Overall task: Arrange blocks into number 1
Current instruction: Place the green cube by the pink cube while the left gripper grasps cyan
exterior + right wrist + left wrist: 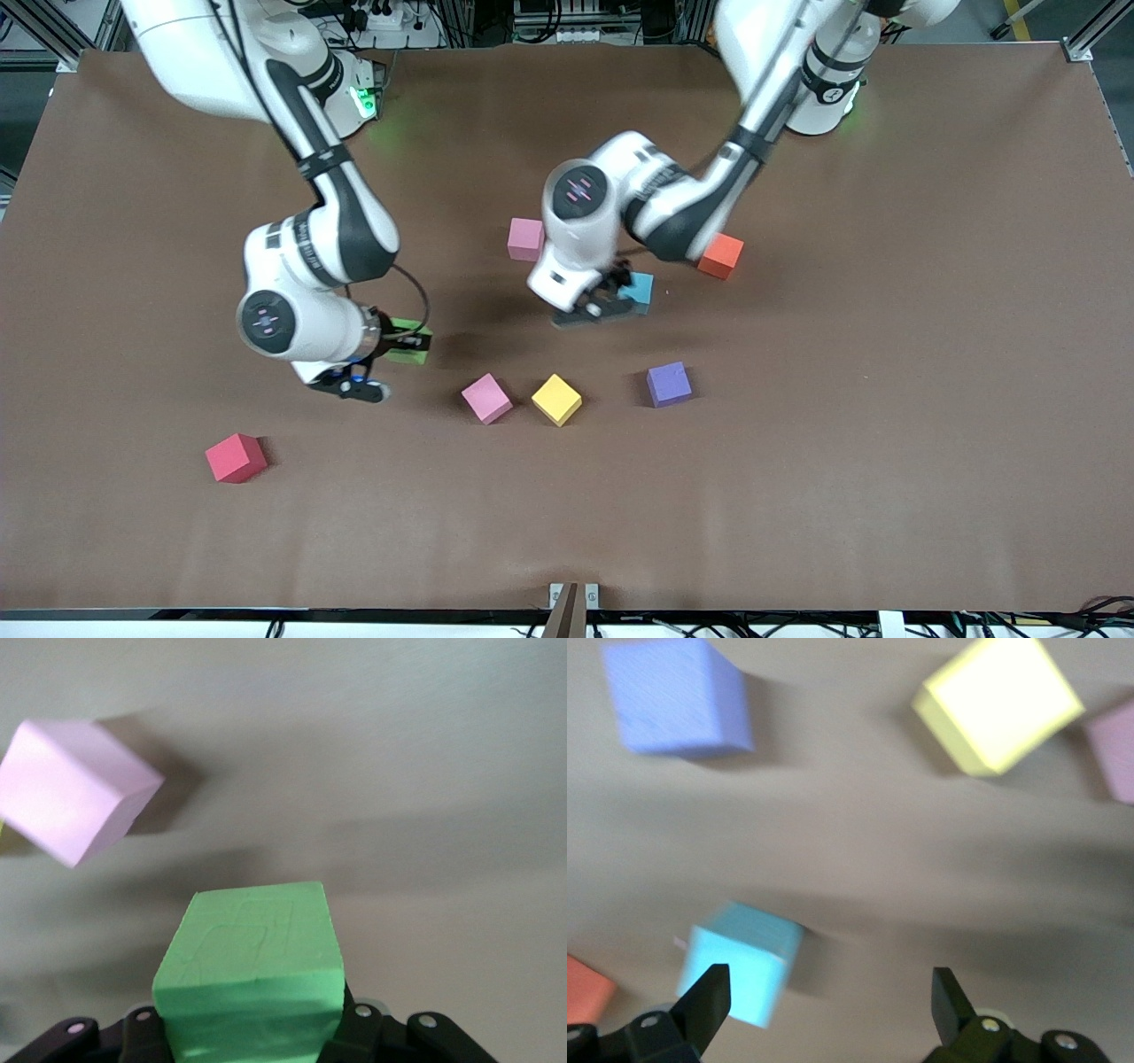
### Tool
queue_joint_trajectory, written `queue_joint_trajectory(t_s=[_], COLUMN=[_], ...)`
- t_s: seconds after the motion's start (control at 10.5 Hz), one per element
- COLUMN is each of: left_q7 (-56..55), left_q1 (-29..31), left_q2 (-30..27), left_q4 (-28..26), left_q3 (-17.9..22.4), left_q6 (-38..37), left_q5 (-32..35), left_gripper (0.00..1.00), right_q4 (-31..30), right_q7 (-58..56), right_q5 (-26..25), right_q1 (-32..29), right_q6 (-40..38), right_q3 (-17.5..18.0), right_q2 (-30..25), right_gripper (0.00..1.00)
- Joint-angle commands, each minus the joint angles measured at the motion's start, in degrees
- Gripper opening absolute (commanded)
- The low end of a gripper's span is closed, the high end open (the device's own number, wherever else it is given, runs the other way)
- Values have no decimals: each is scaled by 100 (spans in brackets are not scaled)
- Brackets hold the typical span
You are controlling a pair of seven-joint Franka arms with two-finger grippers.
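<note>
My right gripper [396, 342] [252, 1028] is shut on the green block [411, 345] [252, 961] and holds it well above the table. A pink block [486, 398] [71, 788], a yellow block [556, 399] [998, 702] and a purple block [669, 384] [678, 695] lie in a loose row nearer the front camera. My left gripper [609, 301] [828, 983] hangs open well above the table. The blue block [638, 288] [740, 961] lies below it, nearer to one of its fingers [709, 992] than the other. The orange block [720, 255] [585, 988], the second pink block [525, 238] and the red block [236, 457] lie apart.
The brown table [886, 399] carries only the blocks. Both arms reach in over its middle. Bare surface stretches toward the left arm's end and along the edge nearest the front camera.
</note>
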Motion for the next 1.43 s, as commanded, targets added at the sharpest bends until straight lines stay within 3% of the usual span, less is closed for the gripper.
queue_joint_trajectory(t_s=[0.0, 0.19, 0.48, 0.76, 1.33], left_q7=[542, 763, 1140, 1519, 1889], left_q1=[407, 776, 1025, 1068, 1015], left_q2=[-347, -742, -1218, -1271, -753], left_q4=[-656, -1260, -2657, -2846, -2714], left_q3=[-124, -464, -801, -940, -941], left_q6=[169, 528, 1531, 1691, 1752], left_q5=[2, -8, 62, 71, 63], left_gripper=[100, 100, 100, 100, 100], right_q4=[-190, -295, -944, -1104, -1254], right_q7=[18, 254, 352, 798, 1257], right_q5=[-3, -3, -3, -3, -3], right_q1=[509, 1001, 1556, 1961, 2296], right_q6=[258, 416, 1266, 1401, 1383], right_q3=[-33, -50, -50, -50, -41], right_q2=[-122, -86, -121, -60, 63], right_gripper=[57, 57, 57, 57, 57])
